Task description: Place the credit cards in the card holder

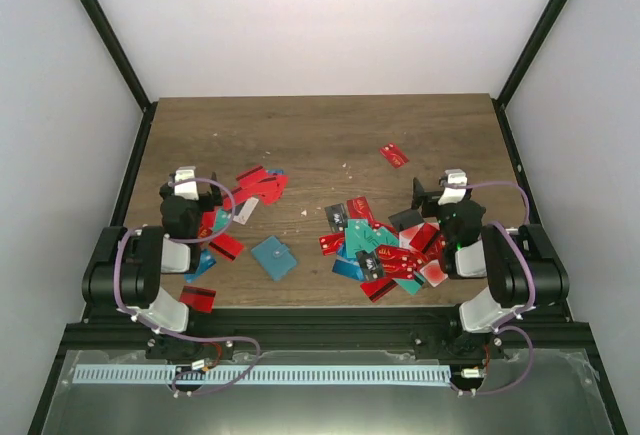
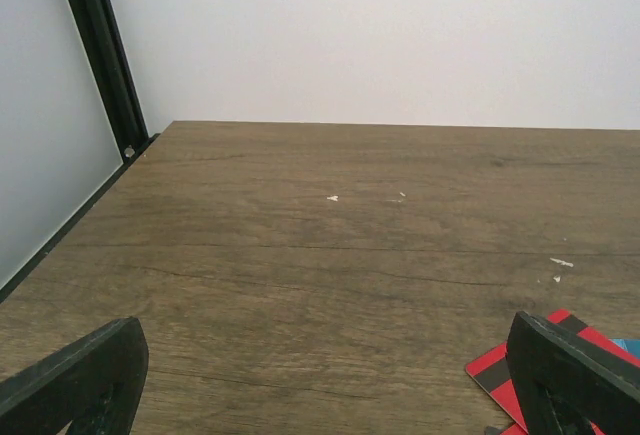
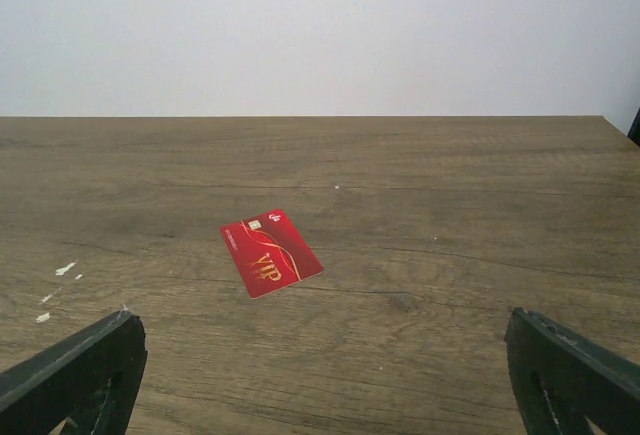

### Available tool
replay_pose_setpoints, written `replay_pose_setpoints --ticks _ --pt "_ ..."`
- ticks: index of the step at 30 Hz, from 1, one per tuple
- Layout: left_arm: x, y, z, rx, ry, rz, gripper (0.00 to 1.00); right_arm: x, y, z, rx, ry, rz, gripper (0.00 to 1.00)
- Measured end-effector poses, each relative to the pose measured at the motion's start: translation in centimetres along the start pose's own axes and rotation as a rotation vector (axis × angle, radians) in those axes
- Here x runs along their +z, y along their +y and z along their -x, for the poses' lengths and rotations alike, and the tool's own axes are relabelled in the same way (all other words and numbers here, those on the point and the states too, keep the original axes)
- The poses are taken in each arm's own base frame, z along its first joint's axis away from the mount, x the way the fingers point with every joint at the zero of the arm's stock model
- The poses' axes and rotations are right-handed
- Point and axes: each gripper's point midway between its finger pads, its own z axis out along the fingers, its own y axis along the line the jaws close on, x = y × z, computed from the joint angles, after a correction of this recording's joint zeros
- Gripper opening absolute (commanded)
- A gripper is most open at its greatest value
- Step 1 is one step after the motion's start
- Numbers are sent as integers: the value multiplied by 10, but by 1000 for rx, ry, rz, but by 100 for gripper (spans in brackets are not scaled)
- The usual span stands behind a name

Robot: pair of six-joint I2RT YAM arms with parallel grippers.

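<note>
Both grippers stand with jaws spread wide and nothing between them. The left gripper [image 2: 325, 385] hangs low over the bare table [image 2: 300, 235]. A red card [image 2: 497, 365] lies by its right finger, partly hidden behind it. The right gripper [image 3: 325, 380] faces a VIP card [image 3: 271, 252], which lies flat and alone on the wood, well apart from both fingers.

In the top view we locate the holder [image 1: 274, 257]. It lies flat near the front edge of the table, between the two arms and nearer the left one.

We find the cards [image 1: 385, 245] mainly in an overlapping heap of red, teal and black to the right of the holder, beside the right arm. A second group [image 1: 255, 187], mostly red, lies beside the left arm, farther back than the holder. One red card [image 1: 198, 298] lies at the front edge by the left arm's base.
</note>
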Motion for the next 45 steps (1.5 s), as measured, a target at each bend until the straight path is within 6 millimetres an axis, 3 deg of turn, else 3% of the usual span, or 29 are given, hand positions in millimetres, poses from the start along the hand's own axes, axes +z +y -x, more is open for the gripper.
replay_pose_setpoints --ticks 14,16,19,22,24,27,30,34,37,39,42,45 --pt "-1 4 0 -4 5 26 100 0 -2 1 1 10 -10 100" --pt "-4 10 7 -12 10 58 100 2 -1 11 2 17 -22 100" --pt "-7 18 42 -55 -19 108 100 14 -1 59 43 -18 -33 100" --pt "-11 22 105 -122 -82 133 100 23 3 136 141 -107 -4 100" --pt "-26 22 148 -208 -149 126 100 22 14 173 219 -140 67 100" --pt "-49 24 164 -348 -173 120 100 22 46 196 329 -107 258 100" --pt "-55 18 144 -433 -74 92 100 35 81 179 423 42 414 100" --pt "-50 -4 85 -493 218 40 100 48 162 112 476 376 571 96" --pt "-61 -36 45 -510 416 -25 100 24 223 63 452 582 672 95" --pt "-77 -68 26 -492 520 -90 98 4 256 38 410 683 728 93" --pt "-104 -111 6 -468 644 -186 88 -24 293 6 325 790 782 89" --pt "-123 -122 -15 -477 721 -200 81 -50 319 -21 234 864 813 85"
